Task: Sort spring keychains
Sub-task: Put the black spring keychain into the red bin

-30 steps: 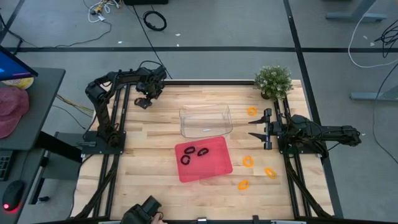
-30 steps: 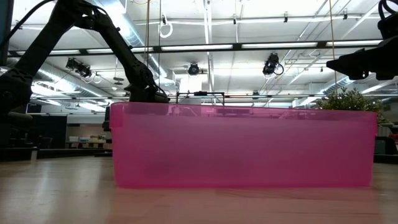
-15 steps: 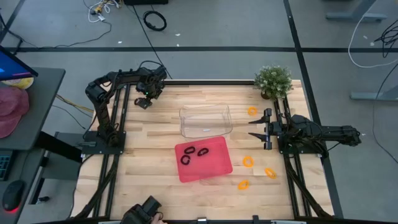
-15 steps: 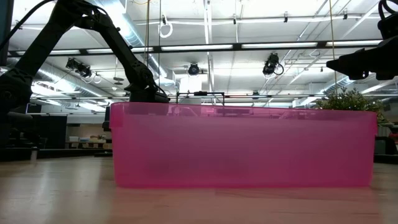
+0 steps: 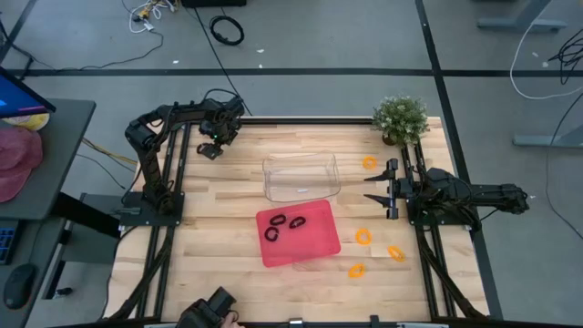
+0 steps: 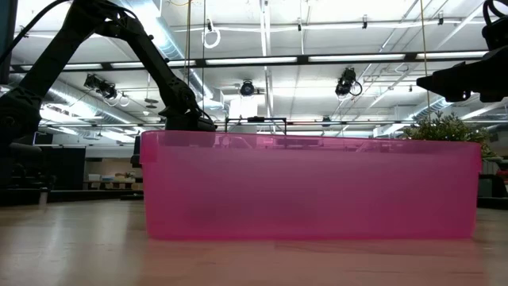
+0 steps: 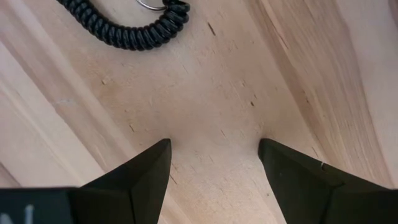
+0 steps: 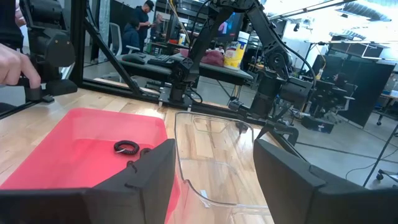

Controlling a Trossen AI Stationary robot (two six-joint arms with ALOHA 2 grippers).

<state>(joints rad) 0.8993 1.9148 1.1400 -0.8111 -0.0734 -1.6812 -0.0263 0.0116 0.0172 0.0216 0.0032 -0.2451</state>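
My left gripper (image 5: 211, 146) hangs open over the table's far left corner, pointing down. A black spring keychain (image 7: 124, 28) lies on the wood just beyond its fingertips (image 7: 214, 146), untouched. Three black keychains (image 5: 284, 225) lie in the red tray (image 5: 314, 246) at the table's middle. Four orange keychains lie on the wood at the right: one (image 5: 369, 163) near the plant and three (image 5: 363, 237) (image 5: 395, 252) (image 5: 356, 270) toward the near side. My right gripper (image 5: 375, 189) waits open and level at the right, pointing at the clear container (image 5: 301, 176).
A potted plant (image 5: 401, 118) stands at the far right corner. The clear container sits just beyond the red tray. The tray's wall (image 6: 309, 187) fills the low view. A person's hand (image 8: 12, 62) shows beyond the table's near left side.
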